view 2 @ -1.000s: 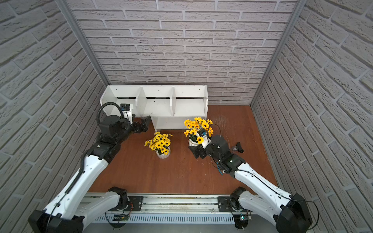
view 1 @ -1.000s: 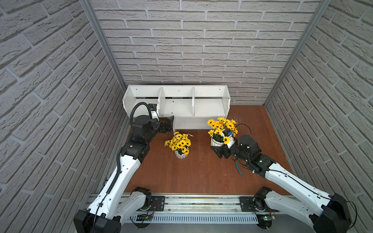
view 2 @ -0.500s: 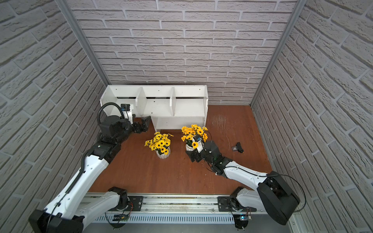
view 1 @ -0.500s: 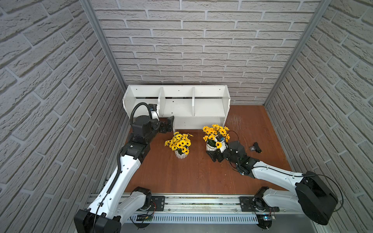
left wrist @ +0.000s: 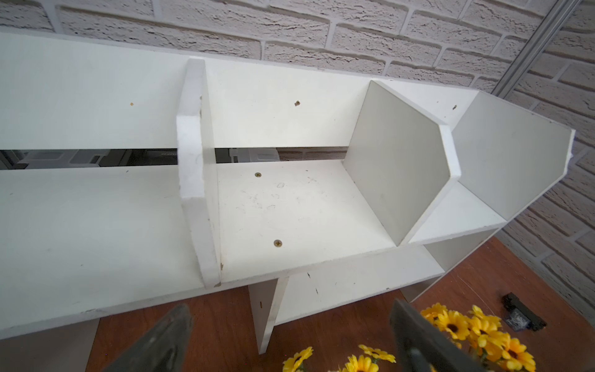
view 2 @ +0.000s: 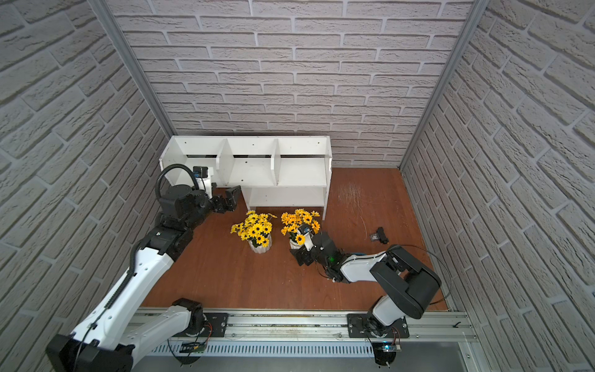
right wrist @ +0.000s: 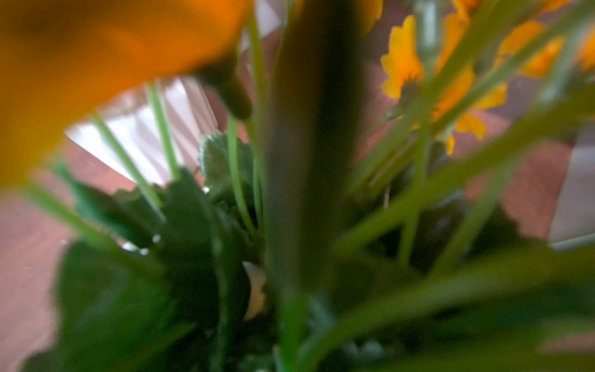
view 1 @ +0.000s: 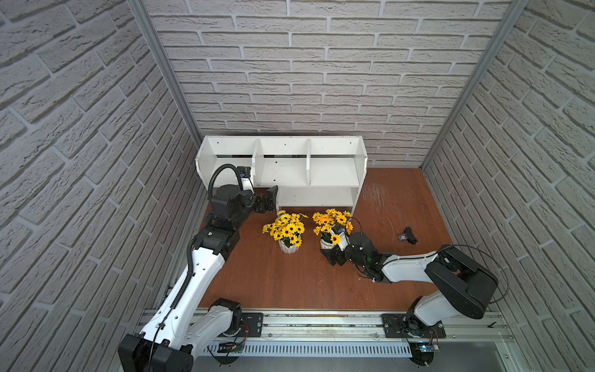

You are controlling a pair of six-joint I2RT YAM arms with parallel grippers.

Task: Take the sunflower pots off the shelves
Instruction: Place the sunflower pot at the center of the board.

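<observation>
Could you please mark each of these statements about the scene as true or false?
1. One flower pot and the other flower pot both stand on the table. True.
2. The middle compartment of the shelf holds a pot. False: no compartment in view holds one.
3. The left pincer is open and empty. True.
4. The small black part lies on the shelf. False: it lies on the table.
</observation>
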